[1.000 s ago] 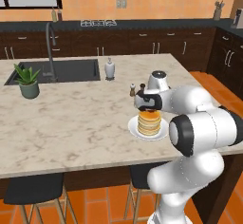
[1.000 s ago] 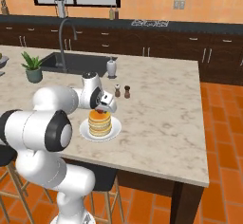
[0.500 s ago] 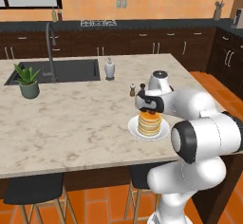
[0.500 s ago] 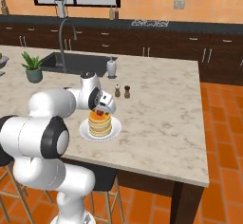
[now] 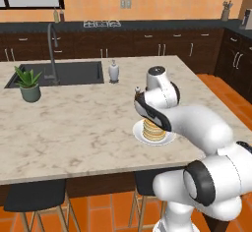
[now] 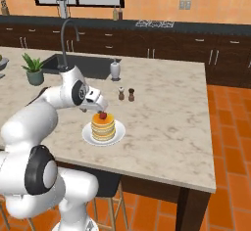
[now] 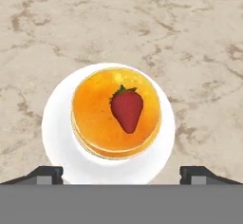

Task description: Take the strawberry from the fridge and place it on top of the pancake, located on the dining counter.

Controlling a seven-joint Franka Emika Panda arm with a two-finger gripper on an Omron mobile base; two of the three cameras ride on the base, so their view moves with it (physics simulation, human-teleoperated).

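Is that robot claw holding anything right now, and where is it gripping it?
Nothing is held. The gripper is open above the pancake, and the strawberry lies free on top.

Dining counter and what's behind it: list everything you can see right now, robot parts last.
strawberry: one, red, lying on top of the pancake stack
pancake stack: one, golden, on the plate
plate: one, white, on the dining counter
dining counter: one, beige marbled
shakers: two, dark, beyond the plate
dispenser bottle: one, white, by the sink
sink: one, dark, with faucet
potted plant: one, green, left of sink
gripper: one, open above the strawberry
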